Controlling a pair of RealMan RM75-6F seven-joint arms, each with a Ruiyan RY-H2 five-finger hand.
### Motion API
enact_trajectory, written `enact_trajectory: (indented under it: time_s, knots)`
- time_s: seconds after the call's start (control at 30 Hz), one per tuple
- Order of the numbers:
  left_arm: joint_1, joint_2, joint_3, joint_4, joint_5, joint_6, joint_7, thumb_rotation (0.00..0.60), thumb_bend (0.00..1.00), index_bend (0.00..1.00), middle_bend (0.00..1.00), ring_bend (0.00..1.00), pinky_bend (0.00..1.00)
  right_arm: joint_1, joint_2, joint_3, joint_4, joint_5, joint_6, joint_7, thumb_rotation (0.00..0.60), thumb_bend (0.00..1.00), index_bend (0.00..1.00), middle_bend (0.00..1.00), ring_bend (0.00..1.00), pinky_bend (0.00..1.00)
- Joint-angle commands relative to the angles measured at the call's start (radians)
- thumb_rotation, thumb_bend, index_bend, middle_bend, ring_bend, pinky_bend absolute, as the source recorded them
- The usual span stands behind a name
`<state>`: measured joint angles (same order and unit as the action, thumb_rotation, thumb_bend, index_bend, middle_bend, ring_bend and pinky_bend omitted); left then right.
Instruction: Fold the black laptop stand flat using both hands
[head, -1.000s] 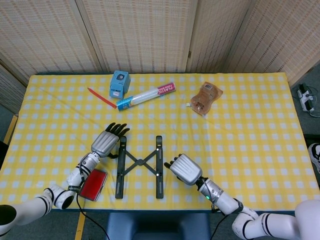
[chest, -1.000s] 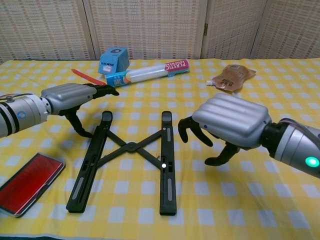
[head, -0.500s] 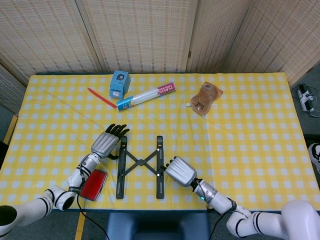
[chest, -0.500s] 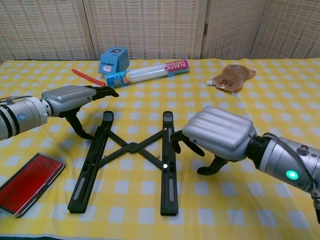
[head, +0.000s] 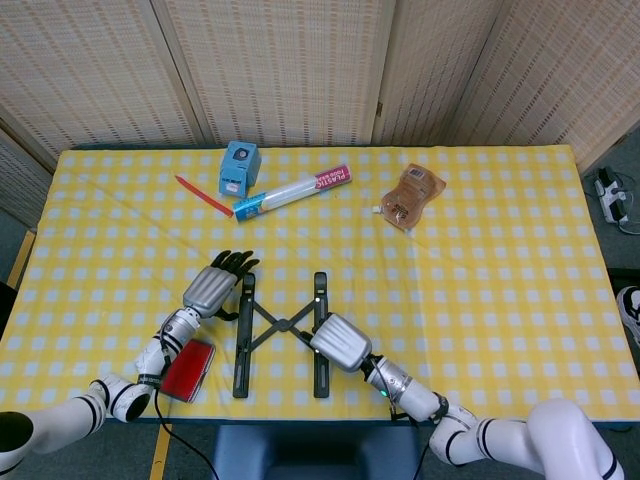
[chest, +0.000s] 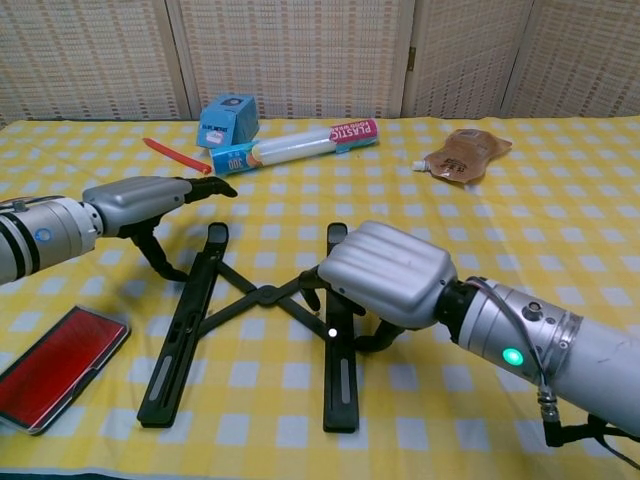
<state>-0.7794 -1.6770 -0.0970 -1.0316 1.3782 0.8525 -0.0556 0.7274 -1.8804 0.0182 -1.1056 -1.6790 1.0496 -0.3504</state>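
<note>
Your left hand (chest: 135, 205) hovers with its fingers stretched forward and apart, holding nothing, just outboard of the left rail of the black laptop stand (chest: 262, 296); the thumb hangs down near that rail, and whether it touches is not clear. Below that hand's wrist lies a red case (chest: 55, 365). Beyond its fingertips sit a red pen (chest: 175, 157), a blue box (chest: 227, 119) and a plastic-wrap tube (chest: 300, 146).

The stand lies on the table between your two hands, rails spread, crossbars forming an X. Expect it to be rigid and light, with hinges that may resist; it could slide on the cloth if you push from only one side. Take each rail near its middle and press inward evenly.

Your right hand (chest: 385, 272) is draped over the right rail, fingers curled down around it, apparently gripping, though the palm hides the contact. Beyond it, well apart, lies a brown pouch (chest: 463, 153).

The yellow checked tablecloth (head: 500, 260) looks soft and may bunch. Woven screens (head: 300, 60) close off the back.
</note>
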Motion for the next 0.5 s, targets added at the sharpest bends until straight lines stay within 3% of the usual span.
enact_trajectory:
  time_s: [0.03,0.5]
  knots:
    - [0.001,0.004,-0.002,-0.011,-0.002,-0.004,-0.02,0.6,0.09,0.0,0.0,0.0,0.0,0.009,-0.023,-0.002,0.029,-0.019,0.018,0.002,0.6,0.21,0.46,0.7,0.67,0.69]
    - [-0.002,0.01,-0.007,-0.057,-0.013,-0.034,-0.082,0.6,0.09,0.0,0.0,0.0,0.0,0.02,-0.103,-0.013,0.138,-0.056,0.08,0.05,0.6,0.21,0.46,0.7,0.67,0.69]
